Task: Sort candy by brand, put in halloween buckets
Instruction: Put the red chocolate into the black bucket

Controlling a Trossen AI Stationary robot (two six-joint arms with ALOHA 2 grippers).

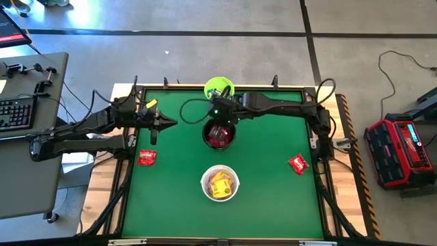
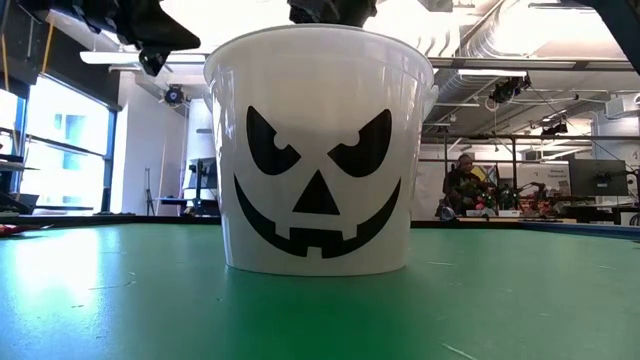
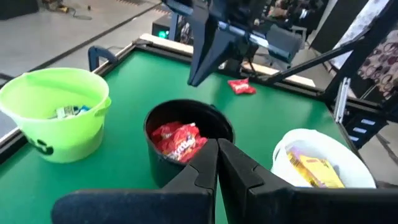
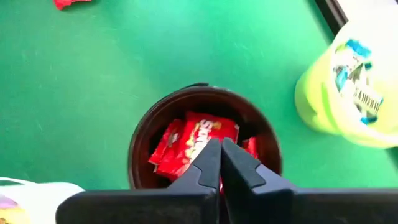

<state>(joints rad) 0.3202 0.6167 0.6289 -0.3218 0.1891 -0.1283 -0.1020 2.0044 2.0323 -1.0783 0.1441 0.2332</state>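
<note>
Green-topped table (image 1: 266, 198) on a concrete floor, with a desk and keyboard off its left side and a red case off its right.

Nearest the front edge, at mid-width, stands the white bucket (image 1: 220, 183) with a jack-o'-lantern face, holding yellow candy (image 1: 219, 186). One red packet (image 1: 147, 158) lies by the left edge; another red packet (image 1: 298, 164) lies near the right edge.

At the table's centre stands the black bucket (image 1: 220, 135), holding red candy (image 4: 196, 140). The right gripper (image 4: 221, 163) hangs directly over its mouth, fingers pressed together and empty. The left gripper (image 1: 166, 124) hovers left of that bucket, fingers also together and empty.

At the back edge, mid-width, stands the green bucket (image 1: 219, 87), holding pale blue-white candy (image 4: 354, 74).
</note>
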